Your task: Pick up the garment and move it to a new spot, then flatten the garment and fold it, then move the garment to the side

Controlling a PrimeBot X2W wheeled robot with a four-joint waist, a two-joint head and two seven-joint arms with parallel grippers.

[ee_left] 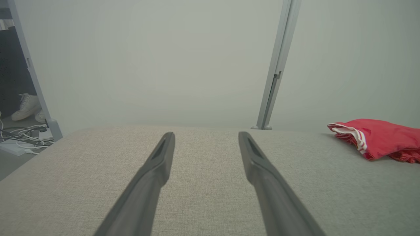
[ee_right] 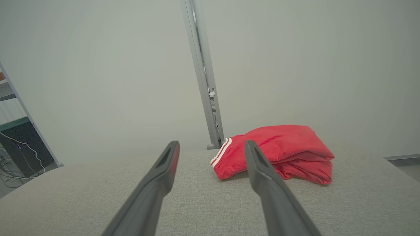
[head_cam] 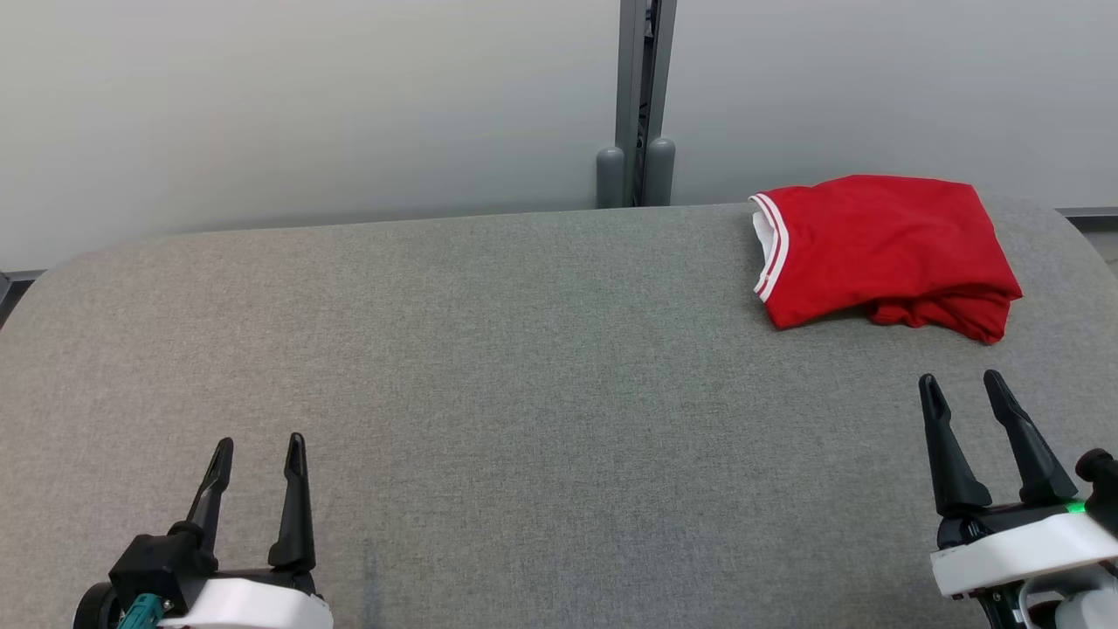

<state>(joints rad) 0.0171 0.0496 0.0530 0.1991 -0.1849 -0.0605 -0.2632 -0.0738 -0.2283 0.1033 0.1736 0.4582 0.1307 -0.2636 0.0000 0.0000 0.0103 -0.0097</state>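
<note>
At the near edge of the grey fabric-covered table, the left gripper sits at the lower left of the head view, jaws apart and empty. The right gripper sits at the lower right, jaws likewise apart and empty, and a small green light glows on its housing. It points toward the garment without touching it.

Farther back, the red garment lies folded at the table's far right corner, with a white-striped trim on the edge facing the table's middle. The right wrist view shows its stacked layers edge-on, partly hidden behind one finger. The left wrist view places it well off to the side.

Beyond the table, a grey upright post stands between pale wall panels. The left wrist view alone shows a pair of white shoes, and both wrist views show loose cables on the floor past the table's end. The right wrist view alone shows a dark box with a trailing cable.
</note>
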